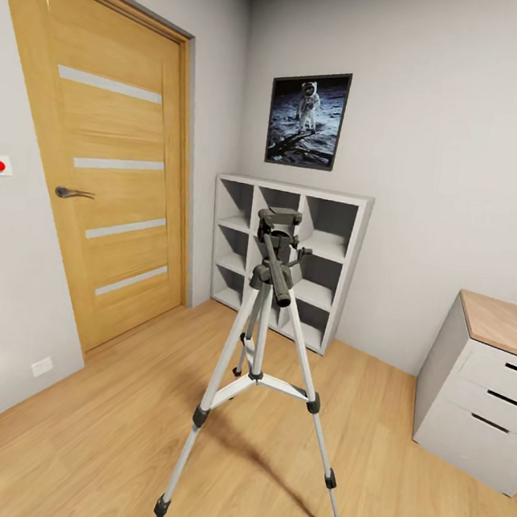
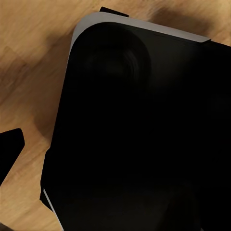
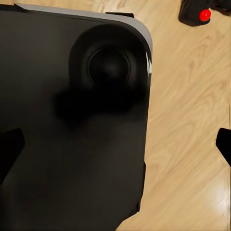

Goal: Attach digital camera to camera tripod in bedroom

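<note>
The camera tripod (image 1: 266, 324) stands on the wood-plank floor in the middle of the head view. It has silver-grey legs and a black head (image 1: 279, 227), and nothing is mounted on the head. The digital camera (image 3: 199, 12), black with a red dot, lies on the floor at the edge of the right wrist view, apart from the gripper. My right gripper (image 3: 115, 149) is open and empty, with a dark fingertip at each side. My left gripper (image 2: 115, 149) hangs over the floor. One fingertip (image 2: 10, 149) is far out to the side, and the other is lost against dark bodywork.
My black base (image 3: 72, 120) lies under both wrist cameras. A wooden door (image 1: 100, 166) is at the left, and a white cube shelf (image 1: 291, 254) stands behind the tripod. A white drawer chest (image 1: 486, 383) is at the right. Open floor surrounds the tripod legs.
</note>
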Robot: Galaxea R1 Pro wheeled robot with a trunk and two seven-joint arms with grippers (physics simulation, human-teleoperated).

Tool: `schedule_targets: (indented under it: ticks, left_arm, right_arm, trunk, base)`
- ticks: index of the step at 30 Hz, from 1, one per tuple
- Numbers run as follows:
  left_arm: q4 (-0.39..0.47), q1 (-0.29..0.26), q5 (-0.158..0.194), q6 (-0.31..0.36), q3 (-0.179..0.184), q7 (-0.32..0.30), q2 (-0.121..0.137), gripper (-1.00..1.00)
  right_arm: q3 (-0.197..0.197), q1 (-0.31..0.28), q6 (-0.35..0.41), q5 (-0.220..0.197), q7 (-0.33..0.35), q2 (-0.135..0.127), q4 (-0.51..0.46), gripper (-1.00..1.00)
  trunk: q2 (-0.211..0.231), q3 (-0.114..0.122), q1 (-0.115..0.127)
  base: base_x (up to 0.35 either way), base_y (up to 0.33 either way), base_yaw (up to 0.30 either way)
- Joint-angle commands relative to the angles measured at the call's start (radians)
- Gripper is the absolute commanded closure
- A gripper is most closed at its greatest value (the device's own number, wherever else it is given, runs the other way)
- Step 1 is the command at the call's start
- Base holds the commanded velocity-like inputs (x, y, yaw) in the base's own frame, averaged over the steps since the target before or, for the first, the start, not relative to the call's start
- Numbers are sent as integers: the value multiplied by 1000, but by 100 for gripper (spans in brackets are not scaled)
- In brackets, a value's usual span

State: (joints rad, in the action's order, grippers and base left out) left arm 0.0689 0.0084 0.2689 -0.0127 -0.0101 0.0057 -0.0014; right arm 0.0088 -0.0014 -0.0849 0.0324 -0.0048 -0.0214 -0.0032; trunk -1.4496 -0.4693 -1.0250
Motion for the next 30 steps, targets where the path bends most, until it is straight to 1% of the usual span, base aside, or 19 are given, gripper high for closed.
schedule_targets:
  ticks: [1, 3, 4, 6, 10, 13, 25, 30]
  left_arm:
    - [2, 1, 4, -1, -1, 1, 0, -100]
    - [2, 1, 4, -1, -1, 1, 0, -100]
    - [2, 0, 4, -1, -1, 0, 0, -100]
    - [2, 1, 4, -1, 0, 0, 0, -100]
    - [2, 1, 4, -1, 0, 0, -1, -100]
    - [2, 1, 4, -1, 0, 0, -1, -100]
    - [2, 1, 4, -1, 0, 0, -2, -100]
    - [2, 1, 4, -1, 1, 0, -1, -100]
  right_arm:
    - [0, 0, -3, 11, -1, 0, 0, -100]
    - [0, 0, -3, 31, -2, 1, 0, -100]
    - [-1, 0, -4, 48, -2, 1, 0, -100]
    - [-1, 0, -5, 54, -3, 1, 0, -100]
    - [-1, 0, -5, 58, -3, 1, 0, -100]
    - [-1, 0, -5, 59, -3, 1, 0, -100]
    - [-1, 0, -6, 60, -3, 1, 0, -100]
    - [-1, 0, -6, 60, -3, 1, 0, -100]
  trunk:
    - [0, -1, 0]
    - [0, -1, 0]
    - [0, -1, 0]
    - [0, -1, 0]
    - [0, -1, 0]
    - [0, -1, 0]
    - [0, -1, 0]
    - [0, -1, 0]
  base:
    - [0, 0, 0]
    - [0, 0, 0]
    - [0, 0, 0]
    - [0, 0, 0]
    - [0, 24, 0]
    - [0, 139, 0]
    - [0, 280, 0]
    - [0, 148, 0]
